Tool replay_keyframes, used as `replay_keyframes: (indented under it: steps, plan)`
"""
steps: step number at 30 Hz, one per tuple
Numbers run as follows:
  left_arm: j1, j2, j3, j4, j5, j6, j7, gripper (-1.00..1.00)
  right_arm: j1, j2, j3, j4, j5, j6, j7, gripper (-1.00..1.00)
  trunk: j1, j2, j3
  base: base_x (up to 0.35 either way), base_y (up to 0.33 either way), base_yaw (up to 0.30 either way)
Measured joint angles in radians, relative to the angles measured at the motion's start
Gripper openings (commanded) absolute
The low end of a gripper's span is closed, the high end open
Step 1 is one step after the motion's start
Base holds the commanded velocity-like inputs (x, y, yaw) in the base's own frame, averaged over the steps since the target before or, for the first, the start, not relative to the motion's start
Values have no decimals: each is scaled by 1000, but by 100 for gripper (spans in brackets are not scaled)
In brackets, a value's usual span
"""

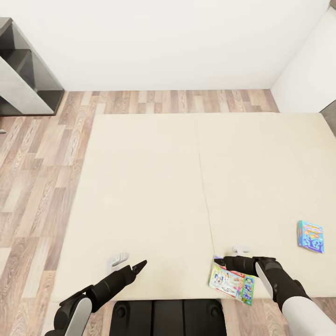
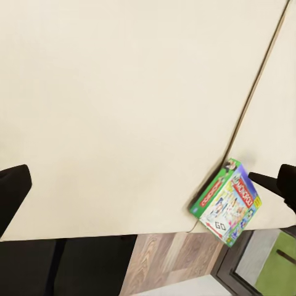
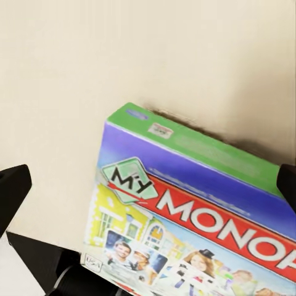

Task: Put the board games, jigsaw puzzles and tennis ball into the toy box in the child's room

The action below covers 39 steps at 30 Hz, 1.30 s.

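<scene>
Two board games on bed (image 1: 154, 186): MONOPOLY box (image 1: 232, 281), blue box (image 1: 310, 236) | left fingers (image 1: 136, 268) apart | right fingers (image 1: 223, 262) spread at MONOPOLY box

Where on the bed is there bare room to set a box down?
The bed is bare left of its centre seam and across its far half. The crowded part is the near right: the Monopoly box under the right tool, and the blue box by the right edge.

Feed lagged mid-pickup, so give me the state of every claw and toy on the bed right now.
Left claw: open, empty, hovering over the bed.
Right claw: at the Monopoly box; grip unclear.
Monopoly box: closed, at the mattress's near edge.
Blue game box: closed, lying flat, untouched.
</scene>
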Motion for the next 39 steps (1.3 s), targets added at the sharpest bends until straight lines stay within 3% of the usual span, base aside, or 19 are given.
replay_keyframes:
  steps: [27, 31, 33, 35, 37, 38, 39]
  plan:
    - [0, 0, 0, 0, 0, 0, 0, 100, -1, -11, -4, -19, 0, 2, 0, 100, 0, 0, 0, 0, 27, 0]
    - [0, 0, 0, 0, 0, 0, 0, 100, 0, -33, -6, -47, 0, 5, 2, 100, 0, 0, 0, 0, 2, 0]
    - [0, 0, 0, 0, 0, 0, 0, 100, 2, -66, -11, -84, -1, 11, 6, 100, 0, 0, 0, 0, 1, 0]
    - [0, 0, 0, 0, 0, 0, 0, 100, 2, -67, -11, -85, -2, 12, 6, 100, 0, 0, 0, 0, 1, 0]
    - [0, 0, 0, 0, 0, 0, 0, 100, 3, -106, -22, -116, -9, 29, 9, 100, 0, 0, 0, 0, 0, 0]
    - [0, 0, 0, 0, 0, 0, 0, 100, 4, -107, -22, -117, -10, 30, 9, 100, 0, 0, 0, 0, 0, 0]
    - [0, 0, 0, 0, 0, 0, 0, 100, 4, -127, -31, -129, -17, 44, 12, 100, 0, 0, 0, 0, 0, 0]
